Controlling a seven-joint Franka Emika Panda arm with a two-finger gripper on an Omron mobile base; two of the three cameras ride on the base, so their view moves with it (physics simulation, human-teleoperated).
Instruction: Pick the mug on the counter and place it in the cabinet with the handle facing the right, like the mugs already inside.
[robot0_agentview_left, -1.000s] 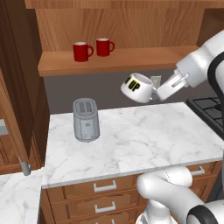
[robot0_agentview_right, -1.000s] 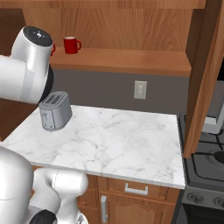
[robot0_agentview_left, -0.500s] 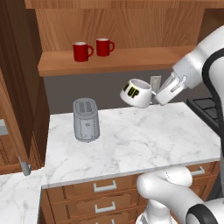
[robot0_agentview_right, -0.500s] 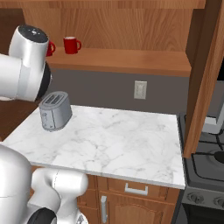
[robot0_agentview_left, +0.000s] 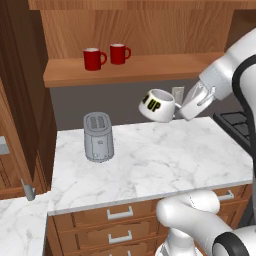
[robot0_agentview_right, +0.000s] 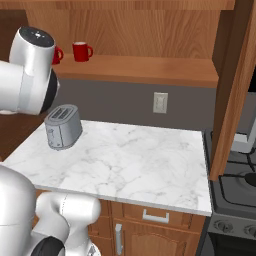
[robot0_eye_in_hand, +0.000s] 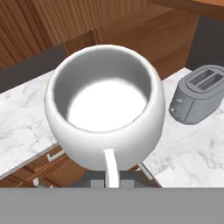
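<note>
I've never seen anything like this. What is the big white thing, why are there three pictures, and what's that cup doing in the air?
The white thing is a robot arm in a computer-made kitchen. Two pictures come from cameras behind it, left and right; the third looks along its hand. Its gripper is shut on the handle of a white mug, held tilted above the marble counter. A grey toaster stands on that counter. Higher up, two red mugs sit on the shelf of the wooden cabinet, where the white mug is meant to go.
</note>
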